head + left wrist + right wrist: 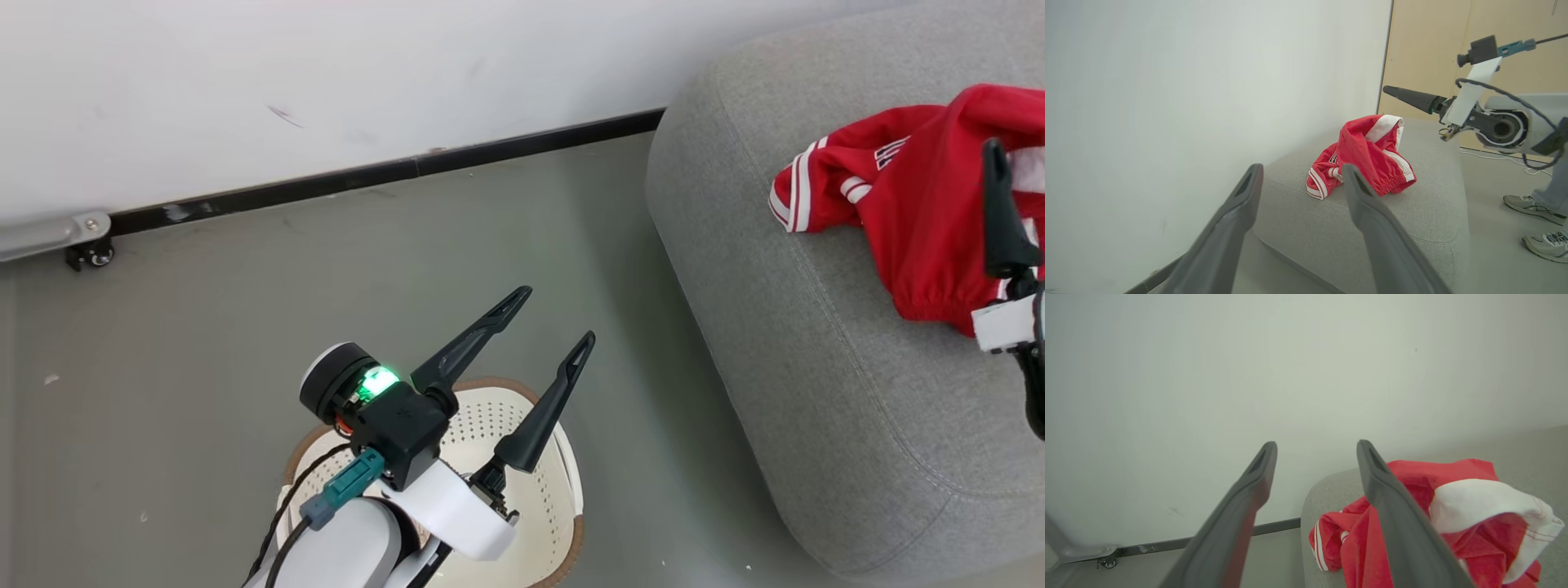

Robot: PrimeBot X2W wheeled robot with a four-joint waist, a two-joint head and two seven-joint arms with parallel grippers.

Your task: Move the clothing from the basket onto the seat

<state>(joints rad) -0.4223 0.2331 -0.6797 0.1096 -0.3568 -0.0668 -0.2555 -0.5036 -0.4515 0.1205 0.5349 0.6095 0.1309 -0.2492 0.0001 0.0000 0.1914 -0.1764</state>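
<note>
On the seat, near its edge: clothing

— What is the seat covered in?
— Grey woven cloth, matt and slightly rough, with a stitched seam. The clothing on it is thin red sports cloth with a faint sheen, white trim and a gathered elastic hem.
— And the basket, near left?
— Smooth cream plastic, perforated, with a brown rim. The left gripper has matt dark plastic fingers. The floor is smooth, matt grey.
</note>
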